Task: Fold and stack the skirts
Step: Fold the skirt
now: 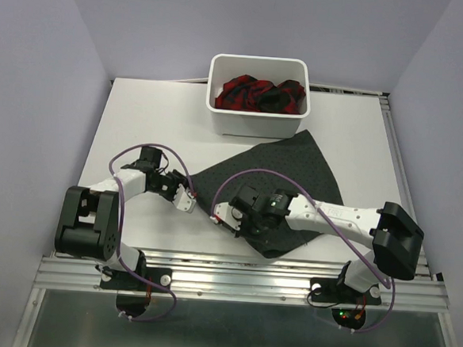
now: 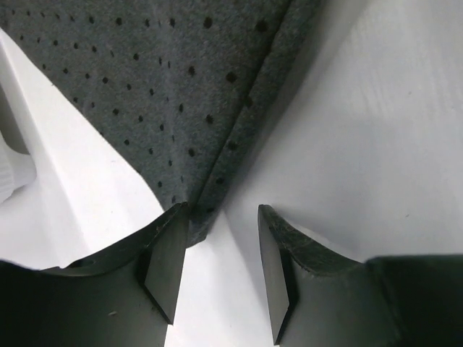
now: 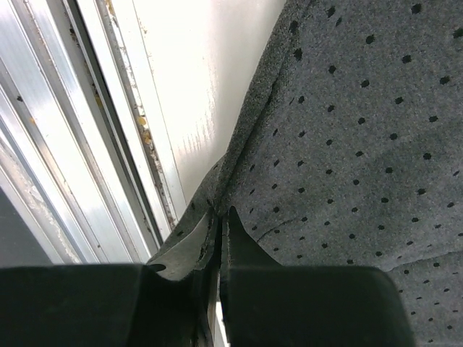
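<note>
Overhead: the grey skirt lies flat mid-table, with the left gripper and right gripper at its near-left edge. Left wrist: jaws spread, skirt corner against one finger. Right wrist: jaws pinch the hem.

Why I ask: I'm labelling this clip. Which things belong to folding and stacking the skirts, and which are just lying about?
Job: grey dotted skirt, spread on the table; plaid skirt, bunched in the white tub; right pincer, shut on the grey skirt's edge; left pincer, open at its corner.
Lying about: white tub; table; metal rail.
</note>
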`<act>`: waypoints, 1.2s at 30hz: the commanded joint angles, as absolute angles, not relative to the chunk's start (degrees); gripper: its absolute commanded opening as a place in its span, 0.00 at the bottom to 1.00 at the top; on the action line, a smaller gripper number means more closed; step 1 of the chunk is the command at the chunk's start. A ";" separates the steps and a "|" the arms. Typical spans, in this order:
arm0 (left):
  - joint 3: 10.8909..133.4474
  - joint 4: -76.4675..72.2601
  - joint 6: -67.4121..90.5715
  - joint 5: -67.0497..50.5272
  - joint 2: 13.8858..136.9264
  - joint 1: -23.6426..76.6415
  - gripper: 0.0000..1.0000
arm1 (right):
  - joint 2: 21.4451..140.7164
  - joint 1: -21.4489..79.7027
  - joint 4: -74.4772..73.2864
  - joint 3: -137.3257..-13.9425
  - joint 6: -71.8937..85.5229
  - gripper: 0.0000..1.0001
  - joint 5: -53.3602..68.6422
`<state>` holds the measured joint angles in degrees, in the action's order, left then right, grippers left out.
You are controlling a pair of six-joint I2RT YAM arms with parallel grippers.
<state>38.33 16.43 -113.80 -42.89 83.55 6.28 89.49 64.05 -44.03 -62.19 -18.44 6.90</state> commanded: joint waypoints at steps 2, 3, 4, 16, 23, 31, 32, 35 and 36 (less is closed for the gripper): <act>38.58 13.19 -135.18 -43.42 83.32 6.33 0.56 | 88.68 63.72 -45.17 -64.86 -19.34 0.01 8.09; 38.67 13.01 -135.18 -43.42 83.49 6.33 0.58 | 88.59 63.72 -45.18 -64.78 -19.51 0.01 8.09; 38.58 12.57 -135.00 -43.33 83.76 6.33 0.58 | 88.51 63.72 -45.18 -64.78 -19.51 0.01 8.26; 38.67 8.43 -135.10 -42.19 86.84 6.68 0.13 | 87.37 63.72 -45.53 -66.18 -19.95 0.01 11.33; 44.56 29.59 -132.52 -45.08 73.95 -2.00 0.00 | 86.39 63.72 -44.82 -73.64 -15.65 0.01 18.45; 56.68 54.73 -136.93 -48.95 62.41 -12.29 0.00 | 85.35 63.72 -40.87 -81.38 -3.35 0.01 32.51; 57.30 55.19 -137.02 -49.13 61.62 -12.65 0.00 | 85.08 63.72 -40.70 -81.39 -2.82 0.01 32.87; 57.22 51.10 -134.22 -51.14 57.06 -12.75 0.00 | 82.28 63.72 -40.69 -79.11 -2.03 0.01 32.08; 56.26 48.54 -132.38 -53.76 56.43 -12.66 0.00 | 81.31 63.72 -40.69 -77.88 -1.41 0.01 30.43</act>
<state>56.07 46.83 -114.21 -47.11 59.90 -12.53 86.21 63.77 -42.89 -78.89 -5.52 28.64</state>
